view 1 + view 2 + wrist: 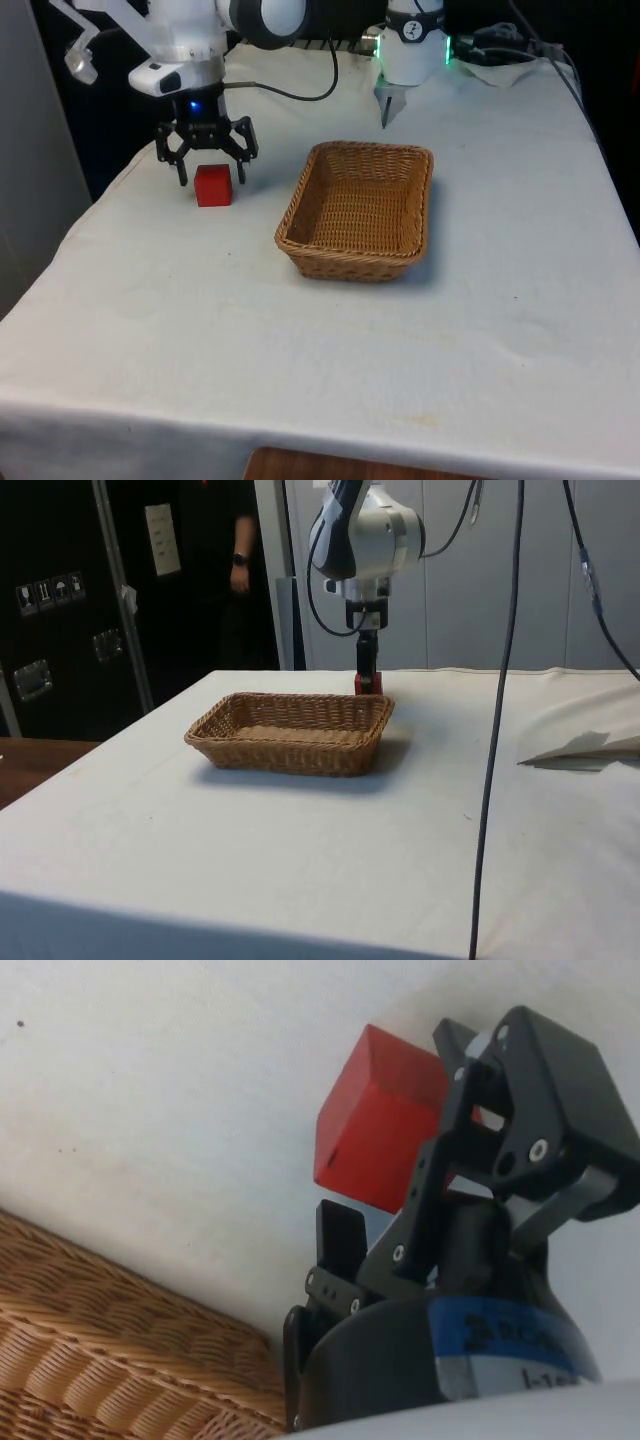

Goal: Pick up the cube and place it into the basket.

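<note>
The red cube [213, 186] sits on the white cloth [330, 350], near the wicker basket [300, 215] on the front view's left. My gripper [211, 177] hangs just over and behind it, fingers [182, 172] spread wide to either side of the cube, not pressing it. A person's arm [241, 555] shows behind the table in the side view.

Cube [213, 186]: red, plain. Basket [357, 209]: tan-brown wicker weave. Gripper [211, 179]: black. Tablecloth [330, 350]: white, unpatterned. Arm [180, 30]: white.
</note>
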Available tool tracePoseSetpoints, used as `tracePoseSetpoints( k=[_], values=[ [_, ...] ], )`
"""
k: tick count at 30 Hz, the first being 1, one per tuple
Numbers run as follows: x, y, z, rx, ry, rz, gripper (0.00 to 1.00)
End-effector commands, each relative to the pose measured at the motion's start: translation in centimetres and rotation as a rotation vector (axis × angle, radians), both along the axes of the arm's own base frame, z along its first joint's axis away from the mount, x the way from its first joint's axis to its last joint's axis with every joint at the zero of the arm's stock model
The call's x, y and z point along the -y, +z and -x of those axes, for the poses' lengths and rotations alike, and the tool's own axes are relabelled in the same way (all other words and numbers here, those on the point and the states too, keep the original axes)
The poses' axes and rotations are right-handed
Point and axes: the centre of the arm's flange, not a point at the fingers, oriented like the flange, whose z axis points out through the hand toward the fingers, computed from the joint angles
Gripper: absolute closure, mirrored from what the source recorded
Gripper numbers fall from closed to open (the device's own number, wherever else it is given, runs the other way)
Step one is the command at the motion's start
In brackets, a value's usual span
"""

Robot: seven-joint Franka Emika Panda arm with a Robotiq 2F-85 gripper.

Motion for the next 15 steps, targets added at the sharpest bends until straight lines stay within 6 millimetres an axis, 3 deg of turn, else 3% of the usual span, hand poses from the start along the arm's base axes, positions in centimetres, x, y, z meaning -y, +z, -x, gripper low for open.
tracePoseSetpoints(
  k=[1,6,7,8,10,11,15],
  values=[
    [0.0,0.0,0.0,0.0,0.0,0.0,0.0],
    [-0.36,-0.05,-0.13,0.005,0.002,0.002,0.03],
    [-0.37,-0.07,-0.1,0.004,0.002,0.003,0.11],
    [-0.43,-0.09,-0.09,0.002,0.001,0.003,0.31],
    [-0.42,-0.08,-0.15,-0.002,0.004,-0.001,0.55],
    [-0.48,-0.07,-0.13,0.002,0.001,0.004,0.55],
    [-0.49,-0.07,-0.1,0.001,0.0,0.005,0.98]
  ],
)
